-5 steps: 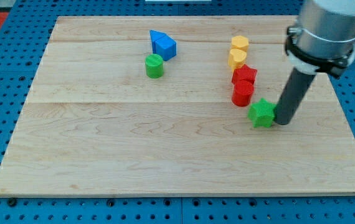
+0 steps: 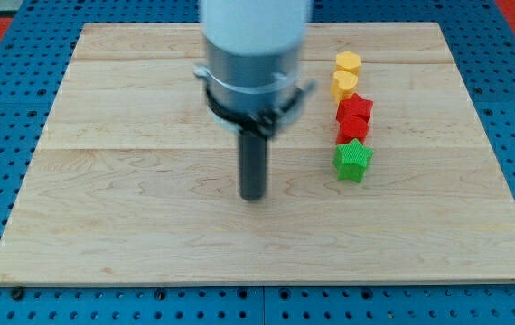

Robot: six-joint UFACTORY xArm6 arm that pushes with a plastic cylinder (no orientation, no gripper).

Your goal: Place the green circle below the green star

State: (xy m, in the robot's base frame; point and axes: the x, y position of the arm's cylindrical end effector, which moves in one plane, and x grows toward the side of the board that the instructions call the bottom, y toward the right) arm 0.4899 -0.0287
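Mid-board, toward the bottom edge, my tip (image 2: 254,197): bare rod, nothing to open or shut, touching nothing.
Green star (image 2: 353,161): well apart, toward the right edge.
Green circle: hidden, likely behind the arm.
Advice: find it, then push from behind.

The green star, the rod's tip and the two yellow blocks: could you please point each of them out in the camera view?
green star (image 2: 353,161): camera view, centre of its top face.
my tip (image 2: 254,196): camera view, very end of the rod, to the star's left, apart.
yellow blocks (image 2: 347,63): camera view, top face of the upper one.

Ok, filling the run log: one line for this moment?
my tip: on bare board, left of green star, apart | green circle: not visible, arm blocks view | task: not done
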